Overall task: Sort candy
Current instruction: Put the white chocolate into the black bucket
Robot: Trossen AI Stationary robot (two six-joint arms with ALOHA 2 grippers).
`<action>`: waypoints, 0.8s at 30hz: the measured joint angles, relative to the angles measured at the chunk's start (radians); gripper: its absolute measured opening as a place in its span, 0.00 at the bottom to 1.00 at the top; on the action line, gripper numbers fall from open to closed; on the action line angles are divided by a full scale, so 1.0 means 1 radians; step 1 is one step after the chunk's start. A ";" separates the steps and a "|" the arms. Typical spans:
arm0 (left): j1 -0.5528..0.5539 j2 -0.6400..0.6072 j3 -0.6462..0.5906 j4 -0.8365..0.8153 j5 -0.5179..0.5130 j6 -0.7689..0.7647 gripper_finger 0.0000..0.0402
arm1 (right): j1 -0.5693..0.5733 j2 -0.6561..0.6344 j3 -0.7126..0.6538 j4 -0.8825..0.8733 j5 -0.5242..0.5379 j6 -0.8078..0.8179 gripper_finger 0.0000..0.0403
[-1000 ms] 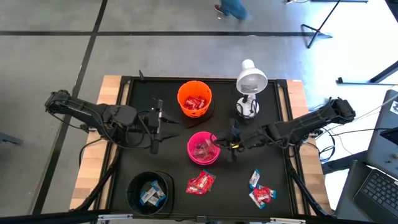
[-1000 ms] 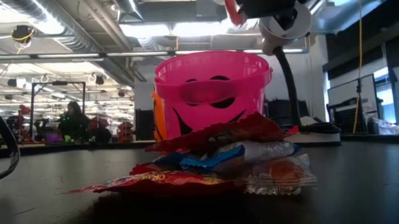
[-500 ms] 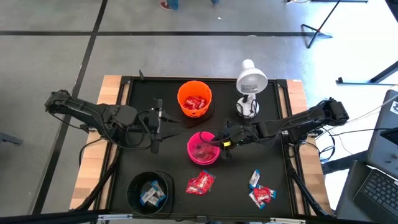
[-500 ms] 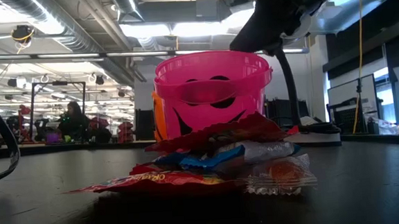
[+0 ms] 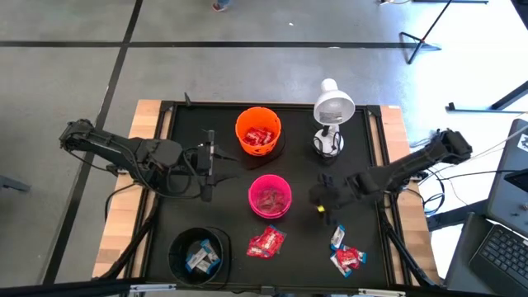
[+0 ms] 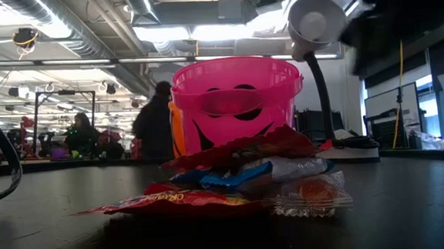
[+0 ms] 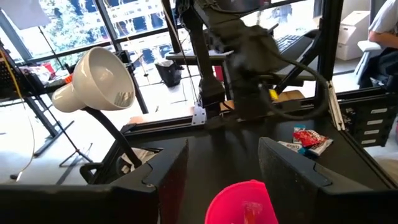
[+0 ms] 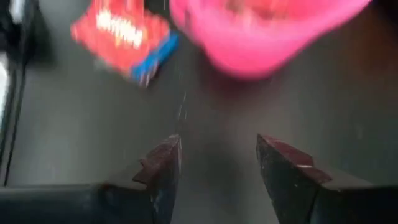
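Candy lies in two heaps near the table's front edge: a red heap (image 5: 266,242) and a red-and-blue heap (image 5: 345,252). More candy sits in the orange bowl (image 5: 258,132), the pink bowl (image 5: 270,196) and the black bowl (image 5: 198,252). My right gripper (image 5: 323,200) hovers to the right of the pink bowl, tipped downward. It is open (image 8: 217,168) with nothing between its fingers. My left gripper (image 5: 208,169) waits left of the pink bowl, held level and open (image 7: 224,168), with nothing in it.
A white desk lamp (image 5: 332,111) stands at the back right, next to the orange bowl. In the low view a person (image 6: 154,121) passes in the room behind the pink bowl (image 6: 236,100). Bare black tabletop lies between the bowls and the heaps.
My right gripper went left over the pink bowl's rim, then drew back toward the table's right and near edges and tipped further down. A reddish piece that showed at its fingers in the low view is gone. A person has walked in behind the table.
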 joint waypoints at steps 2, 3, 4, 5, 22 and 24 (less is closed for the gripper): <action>0.000 0.000 0.000 0.000 0.000 0.001 0.46 | 0.068 -0.001 0.000 -0.053 0.032 0.074 0.49; 0.000 0.000 0.000 0.000 0.001 0.000 0.46 | 0.101 -0.001 0.000 -0.066 0.048 0.113 0.48; 0.000 0.000 0.000 0.000 0.000 0.000 0.46 | 0.135 -0.001 0.000 -0.074 0.062 0.150 0.47; 0.000 0.000 0.000 0.000 0.000 0.000 0.46 | 0.170 -0.001 0.000 -0.075 0.076 0.187 0.46; 0.000 0.000 0.000 0.001 0.003 -0.025 0.46 | 0.518 0.001 0.000 -0.133 0.203 0.531 0.44; 0.000 0.000 0.000 0.001 0.003 -0.027 0.46 | 0.518 0.008 0.000 -0.141 0.206 0.502 0.44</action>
